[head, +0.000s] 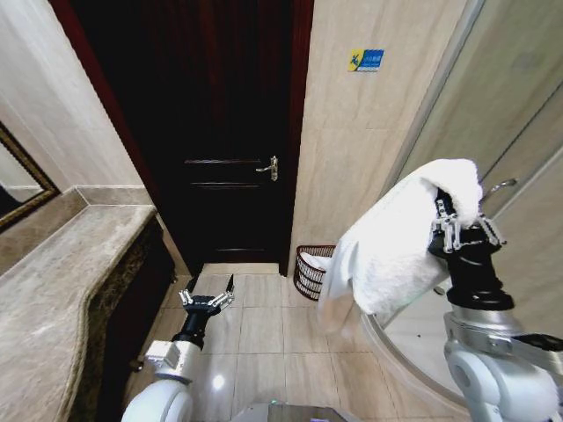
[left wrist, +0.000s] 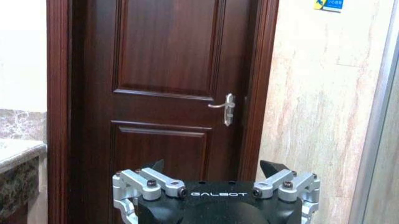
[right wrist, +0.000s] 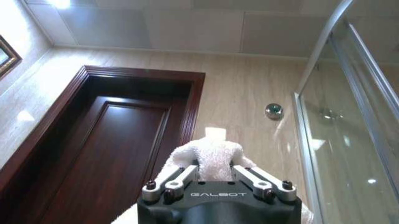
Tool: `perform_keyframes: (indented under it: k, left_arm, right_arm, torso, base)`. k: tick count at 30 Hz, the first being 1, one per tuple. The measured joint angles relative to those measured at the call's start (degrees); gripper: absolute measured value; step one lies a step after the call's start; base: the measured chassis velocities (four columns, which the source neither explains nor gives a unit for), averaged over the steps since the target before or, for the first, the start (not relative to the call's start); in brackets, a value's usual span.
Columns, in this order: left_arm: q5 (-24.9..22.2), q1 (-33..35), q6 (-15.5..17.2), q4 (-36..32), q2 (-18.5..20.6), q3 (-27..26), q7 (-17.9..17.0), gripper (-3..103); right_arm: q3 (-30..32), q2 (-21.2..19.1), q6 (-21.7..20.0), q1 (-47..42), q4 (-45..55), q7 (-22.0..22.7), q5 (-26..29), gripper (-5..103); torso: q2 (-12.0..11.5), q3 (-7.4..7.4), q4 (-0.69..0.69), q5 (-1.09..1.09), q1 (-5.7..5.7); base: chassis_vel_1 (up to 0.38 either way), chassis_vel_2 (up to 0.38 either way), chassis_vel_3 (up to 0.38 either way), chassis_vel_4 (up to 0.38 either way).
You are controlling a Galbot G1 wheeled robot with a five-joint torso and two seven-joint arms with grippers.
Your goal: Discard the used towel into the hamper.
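A white towel (head: 396, 242) hangs from my raised right gripper (head: 459, 209), which is shut on its top edge; the cloth drapes down to the left. In the right wrist view the towel (right wrist: 209, 158) bulges out between the closed fingers. The hamper (head: 310, 271), a dark reddish-brown slatted basket, stands on the floor by the wall right of the door, below the towel's lower corner and partly hidden by it. My left gripper (head: 208, 290) is held at about door-handle height, open and empty, and the left wrist view shows the left gripper (left wrist: 218, 168) pointing at the door.
A dark wooden door (head: 220, 132) with a metal handle (head: 269, 167) is straight ahead. A marble counter (head: 62, 281) runs along the left. A curved glass shower enclosure (head: 493, 149) and its base stand on the right. Tiled floor (head: 255, 334) lies between.
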Motion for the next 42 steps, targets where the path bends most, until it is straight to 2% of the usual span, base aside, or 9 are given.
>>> perform_keyframes:
  k: [12, 25, 42]
  left_arm:
    - [0.0, 0.0, 0.0, 0.0, 0.0, 0.0, 0.0, 100]
    - [0.0, 0.0, 0.0, 0.0, 0.0, 0.0, 0.0, 100]
    - [0.0, 0.0, 0.0, 0.0, 0.0, 0.0, 0.0, 100]
  right_arm:
    - [-0.19, 0.09, 0.0, -0.27, 0.0, -0.07, -0.18, 12]
    - [-0.12, 0.51, -0.43, -0.32, 0.02, 0.13, -0.44, 12]
    - [0.42, 0.65, -0.39, -0.91, 0.01, -0.15, -0.36, 12]
  torso:
    - [2.9, 1.56, 0.0, 0.0, 1.33]
    - [3.03, 1.62, 0.0, 0.0, 1.37]
    - [2.84, 1.54, 0.0, 0.01, 1.32]
  base:
    - [0.0, 0.0, 0.0, 0.0]
    - [-0.011, 0.009, 0.007, -0.013]
    - [-0.132, 0.138, 0.127, -0.135]
